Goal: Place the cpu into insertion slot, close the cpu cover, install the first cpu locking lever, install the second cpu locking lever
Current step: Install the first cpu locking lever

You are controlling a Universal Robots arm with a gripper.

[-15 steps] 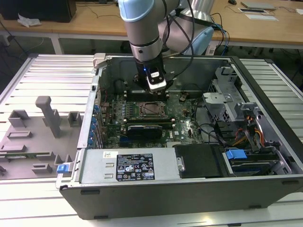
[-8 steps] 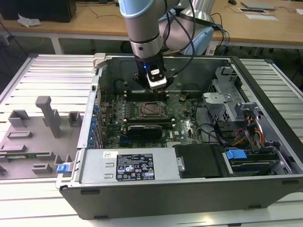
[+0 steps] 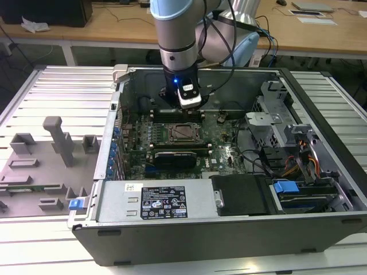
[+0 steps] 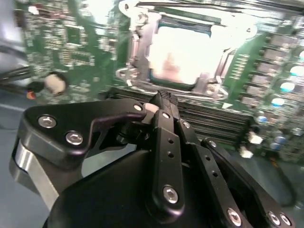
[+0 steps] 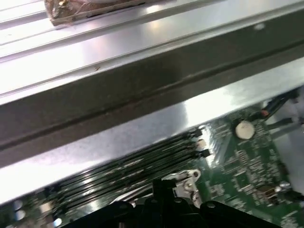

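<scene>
The jaws, pressed together (holding nothing), hover beside the cpu point(image 4: 183, 52), seated under its cpu cover point(image 4: 137, 52).

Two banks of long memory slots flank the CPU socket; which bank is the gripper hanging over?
The memory slots on the far side of the insertion slot, directly under the gripper; the other bank lies on the near side.

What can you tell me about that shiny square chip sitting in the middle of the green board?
The cpu is a flat square with a pale, silvery metal top that glares under the light. It lies level in the insertion slot on the green motherboard, with the cpu cover framing its edges. The gripper hangs just beside the socket, over the memory slots, without touching it.
</scene>
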